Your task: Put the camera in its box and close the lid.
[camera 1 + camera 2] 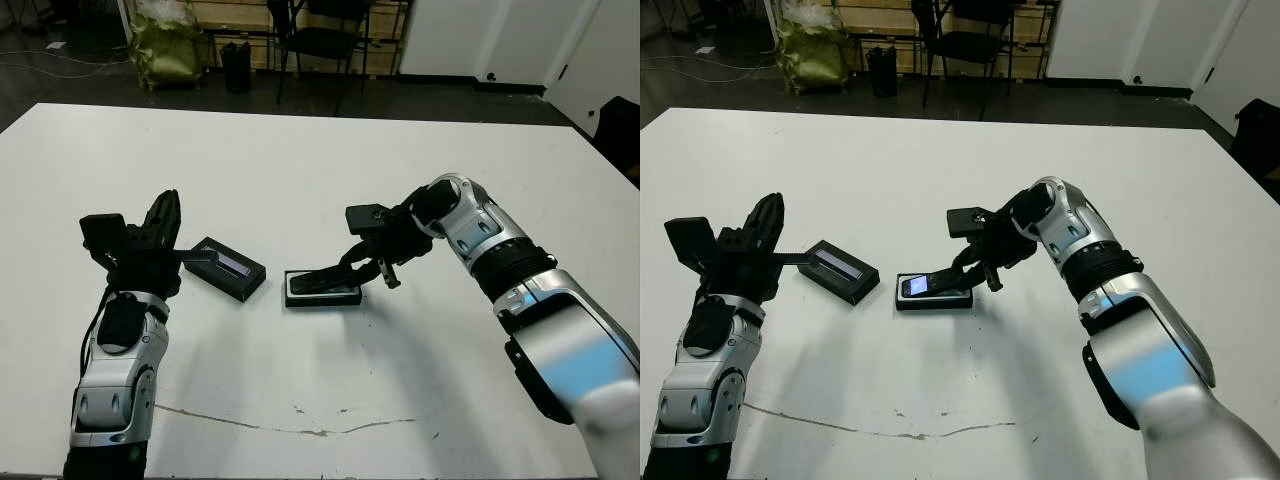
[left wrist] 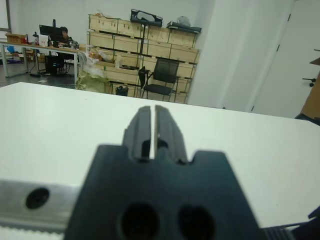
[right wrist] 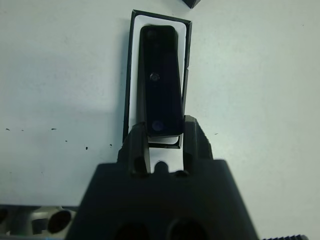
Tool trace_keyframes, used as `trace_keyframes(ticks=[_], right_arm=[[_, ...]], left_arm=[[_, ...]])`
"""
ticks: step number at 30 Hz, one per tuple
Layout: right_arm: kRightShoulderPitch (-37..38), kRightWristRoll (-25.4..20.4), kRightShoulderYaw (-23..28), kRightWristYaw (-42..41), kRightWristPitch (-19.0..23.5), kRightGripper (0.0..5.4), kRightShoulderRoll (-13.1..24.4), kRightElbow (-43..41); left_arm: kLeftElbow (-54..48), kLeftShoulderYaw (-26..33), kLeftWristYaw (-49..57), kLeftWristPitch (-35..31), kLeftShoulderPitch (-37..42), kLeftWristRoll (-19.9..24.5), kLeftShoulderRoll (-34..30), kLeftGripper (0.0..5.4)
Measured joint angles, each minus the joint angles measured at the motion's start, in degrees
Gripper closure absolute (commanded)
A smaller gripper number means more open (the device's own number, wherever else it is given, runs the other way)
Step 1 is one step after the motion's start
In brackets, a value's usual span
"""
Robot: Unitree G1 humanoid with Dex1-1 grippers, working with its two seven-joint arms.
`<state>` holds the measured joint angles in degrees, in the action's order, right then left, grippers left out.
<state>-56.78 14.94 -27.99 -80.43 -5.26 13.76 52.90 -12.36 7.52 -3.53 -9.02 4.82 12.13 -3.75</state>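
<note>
Table [image 1: 300, 170] — smooth matt white top, speckled with small dark marks and crossed near its front edge by a thin brownish crack-like line.
Camera [image 3: 160, 95]: black, smooth, slightly glossy, plastic by the look of it.
Box [image 3: 131, 65]: matt black walls, white inner lining (paper or card, cannot tell which).
Lid [image 1: 227, 268]: matt black with a glossy bluish-grey strip.
Right gripper [image 3: 165, 137] and left gripper [image 2: 152, 127] — matt black plastic fingers.
Arm shells: smooth silver-grey, with a soft sheen.
</note>
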Motion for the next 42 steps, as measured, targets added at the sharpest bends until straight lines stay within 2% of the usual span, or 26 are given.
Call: trace_keyframes(ticks=[12, 16, 21, 26, 35, 39, 42], right_arm=[[-0.38, 0.04, -0.09, -0.15, 0.33, 5.03, -0.46, 0.84], [-0.83, -0.01, -0.18, -1.35, -0.21, 4.24, -0.58, 1.30], [-1.37, -0.35, -0.88, -3.51, -4.32, 3.12, -2.44, 2.38], [-2.24, 0.17, -1.89, -4.99, -6.57, 2.01, -2.72, 4.69], [-3.06, 0.96, -2.15, -5.79, -8.80, 0.01, -2.67, 5.76], [-4.10, 0.87, -1.25, -5.59, -8.23, 0.01, -2.32, 5.76], [-6.47, -1.65, 2.52, -5.01, -6.59, 0.01, -1.56, 6.30]], left_arm=[[-0.02, -0.07, 0.18, -0.04, -0.13, -0.46, 0.00, 5.40], [-0.02, 0.08, 0.18, -0.03, -0.13, -0.27, 0.03, 5.40], [-0.02, -0.02, 0.18, 0.02, -0.13, -0.39, 0.05, 5.40], [-0.02, 0.06, 0.15, 0.06, -0.23, -0.51, 0.03, 5.40], [0.00, 0.09, 0.20, 0.14, -0.23, -0.42, 0.19, 5.40], [0.00, 0.09, 0.16, 0.15, -0.23, -0.41, 0.43, 5.40], [0.01, 0.12, 0.01, 0.19, -0.23, -0.39, 0.43, 5.40]])
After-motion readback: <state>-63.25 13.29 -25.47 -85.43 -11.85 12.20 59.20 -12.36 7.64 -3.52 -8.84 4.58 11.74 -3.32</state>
